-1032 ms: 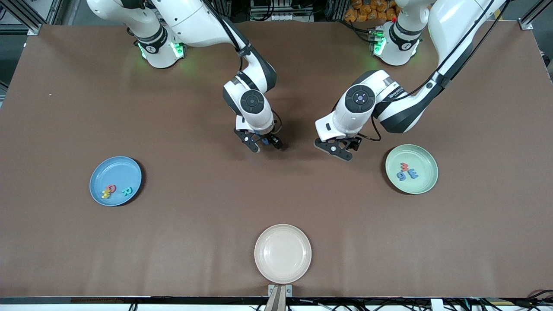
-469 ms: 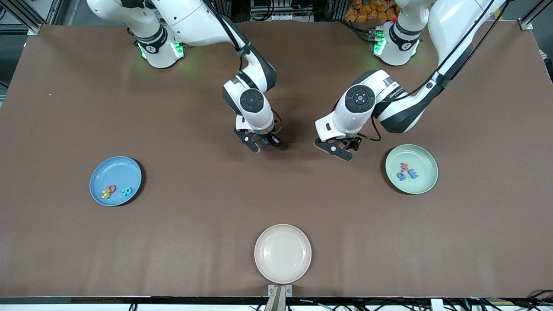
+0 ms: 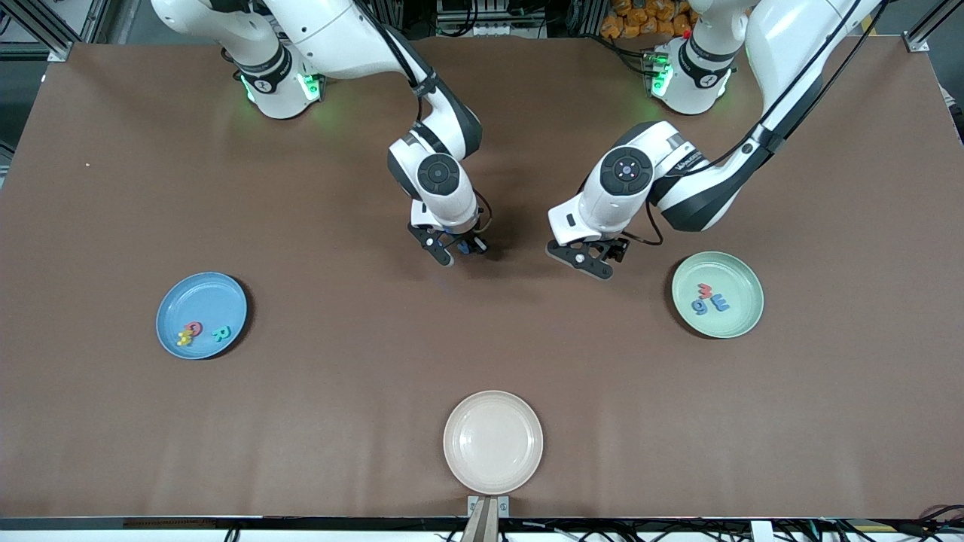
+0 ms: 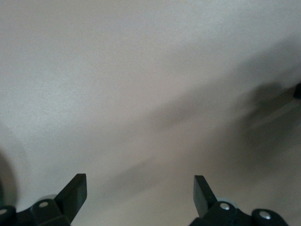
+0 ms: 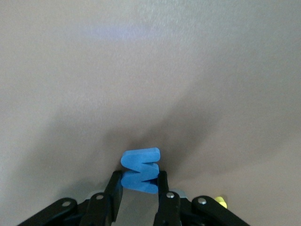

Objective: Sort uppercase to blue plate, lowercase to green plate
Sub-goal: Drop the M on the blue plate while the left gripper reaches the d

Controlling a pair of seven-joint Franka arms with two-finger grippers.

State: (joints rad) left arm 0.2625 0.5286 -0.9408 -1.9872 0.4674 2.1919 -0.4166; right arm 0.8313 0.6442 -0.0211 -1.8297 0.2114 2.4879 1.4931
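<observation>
My right gripper (image 5: 139, 179) is shut on a blue W (image 5: 140, 161), which stands on edge between its fingers just above the bare table. In the front view this gripper (image 3: 458, 249) is low over the table's middle. My left gripper (image 4: 140, 182) is open with nothing between its fingers, and it hangs (image 3: 597, 260) over bare table beside the green plate (image 3: 729, 269). That plate holds a red w (image 3: 706, 290), a blue g (image 3: 700, 307) and another blue letter (image 3: 721, 303). The blue plate (image 3: 197, 292) holds a red Q (image 3: 193, 328), a yellow H (image 3: 183, 338) and a teal R (image 3: 221, 333).
A cream-white plate (image 3: 493, 440) with nothing in it sits at the table edge nearest the front camera. The blue plate lies toward the right arm's end of the brown table (image 3: 361, 361), the green plate toward the left arm's end.
My right gripper's fingers have closed from open onto the blue W. Both grippers have edged slightly, otherwise nothing has moved.
</observation>
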